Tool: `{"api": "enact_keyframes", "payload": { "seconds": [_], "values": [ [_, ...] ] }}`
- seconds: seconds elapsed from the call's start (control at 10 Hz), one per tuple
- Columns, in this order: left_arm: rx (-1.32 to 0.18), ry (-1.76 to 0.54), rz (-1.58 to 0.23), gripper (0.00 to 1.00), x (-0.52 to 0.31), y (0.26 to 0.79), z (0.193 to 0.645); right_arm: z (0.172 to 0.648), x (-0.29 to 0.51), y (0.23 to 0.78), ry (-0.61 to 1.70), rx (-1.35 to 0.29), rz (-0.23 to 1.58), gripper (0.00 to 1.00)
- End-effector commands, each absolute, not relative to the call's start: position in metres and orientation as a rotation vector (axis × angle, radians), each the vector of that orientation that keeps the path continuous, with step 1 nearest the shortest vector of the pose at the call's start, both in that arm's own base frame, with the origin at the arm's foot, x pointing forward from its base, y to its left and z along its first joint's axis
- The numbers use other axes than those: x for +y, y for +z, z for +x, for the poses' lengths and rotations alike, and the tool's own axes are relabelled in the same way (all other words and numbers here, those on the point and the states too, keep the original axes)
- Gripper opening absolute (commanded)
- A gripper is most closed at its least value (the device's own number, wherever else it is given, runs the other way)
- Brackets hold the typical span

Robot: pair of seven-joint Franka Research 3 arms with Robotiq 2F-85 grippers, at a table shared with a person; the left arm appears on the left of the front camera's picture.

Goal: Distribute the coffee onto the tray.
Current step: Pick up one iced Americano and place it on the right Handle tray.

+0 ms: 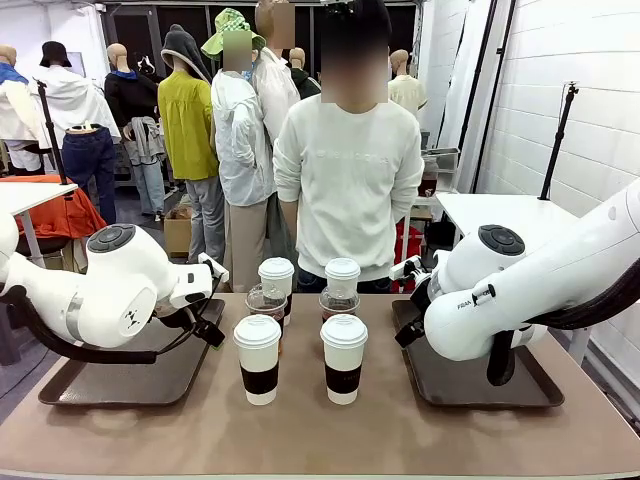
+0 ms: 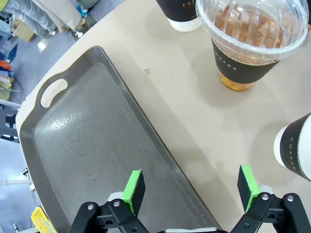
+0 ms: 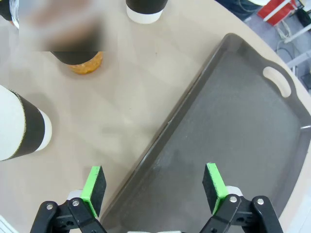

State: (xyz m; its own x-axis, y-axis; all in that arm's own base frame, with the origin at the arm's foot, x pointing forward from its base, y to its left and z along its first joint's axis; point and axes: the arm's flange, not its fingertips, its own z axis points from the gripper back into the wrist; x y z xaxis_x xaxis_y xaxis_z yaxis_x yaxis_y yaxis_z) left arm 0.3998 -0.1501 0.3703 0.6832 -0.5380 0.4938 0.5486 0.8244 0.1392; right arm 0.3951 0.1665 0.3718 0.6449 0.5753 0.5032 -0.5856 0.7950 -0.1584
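Left hand (image 2: 190, 187) is wide open and empty, over the edge of the left tray (image 2: 92, 145). Right hand (image 3: 154, 187) is wide open too, over the right tray (image 3: 233, 121). Six coffee cups (image 1: 258, 358) stand on the table (image 1: 320, 440), a tray on each side of them. No cup is on a tray yet, so I think the job is just starting. Next, a hand must reach a near cup and hold it straight. The cups are crowded and easy to bump. A person (image 1: 348, 180) stands behind the cups.

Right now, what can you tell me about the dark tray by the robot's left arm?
The left tray is a dark grey-brown rectangle, plastic by its look, with a raised rim, rounded corners and a cut-out handle slot at one end. It lies flat on the tan table, nothing on it yet, the open left gripper hovering over its long edge.
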Motion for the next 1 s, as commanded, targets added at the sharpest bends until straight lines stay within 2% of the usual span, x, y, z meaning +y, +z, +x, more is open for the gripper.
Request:
{"api": "enact_keyframes", "payload": {
  "seconds": [0.0, 0.8, 0.9],
  "values": [
    [-0.55, -0.605, -0.022, 1.0, -0.151, 0.371, 0.402, 0.395, 0.167, 0.373, 0.662, -0.572, 0.021, 1.0],
    [-0.547, -0.609, -0.021, 1.0, -0.15, 0.37, 0.4, 0.395, 0.167, 0.372, 0.661, -0.566, 0.019, 1.0],
    [-0.556, -0.593, 0.001, 1.0, -0.146, 0.391, 0.4, 0.392, 0.16, 0.387, 0.662, -0.576, 0.045, 1.0]
  ]
}}
